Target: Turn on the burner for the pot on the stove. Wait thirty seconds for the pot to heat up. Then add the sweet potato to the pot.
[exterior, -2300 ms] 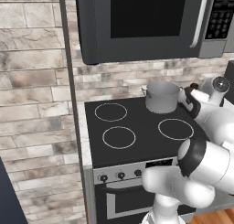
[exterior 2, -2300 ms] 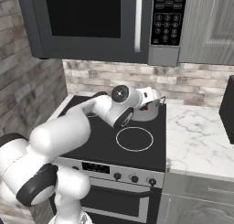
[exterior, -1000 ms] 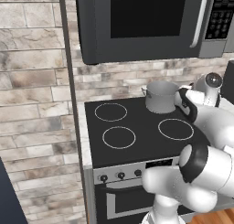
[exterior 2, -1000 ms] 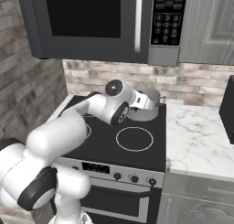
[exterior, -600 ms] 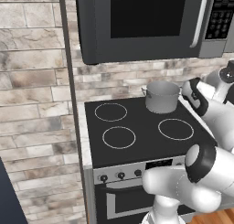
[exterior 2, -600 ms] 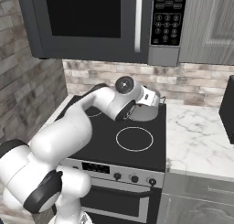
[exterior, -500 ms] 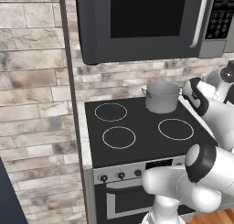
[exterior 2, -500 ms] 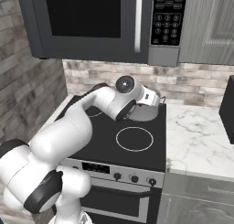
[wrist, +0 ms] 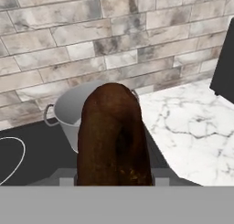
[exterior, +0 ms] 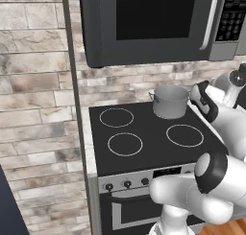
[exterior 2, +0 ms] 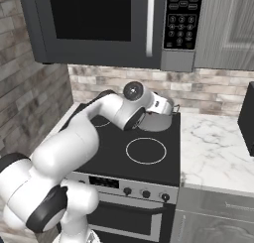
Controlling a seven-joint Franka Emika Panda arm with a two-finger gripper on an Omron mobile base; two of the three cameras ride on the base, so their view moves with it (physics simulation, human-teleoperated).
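The sweet potato [wrist: 113, 135] sat clamped between the jaws of the gripper [wrist: 113, 175], carried up beside the pot [exterior: 170, 101] at the back right of the stove [exterior: 144, 138]; seen from the hand, the brown lump stood on end in front of the pot's open mouth, not yet over it.

I judged it a firm, fairly light thing, stiff enough to take a squeeze without giving; its rounded, tapering skin looked apt to roll or slip if pinched near an end, so the hold across its thick middle seemed the sensible one; dropped into bare metal it would likely bounce rather than break.

Plenty was hard to make out; the fingertips themselves were hidden behind the potato, so how much of each pad touched it I could not tell; from the right the arm covered much of the pot; the knobs [exterior: 126, 184] were too small to read, and whether the burner was lit did not show.
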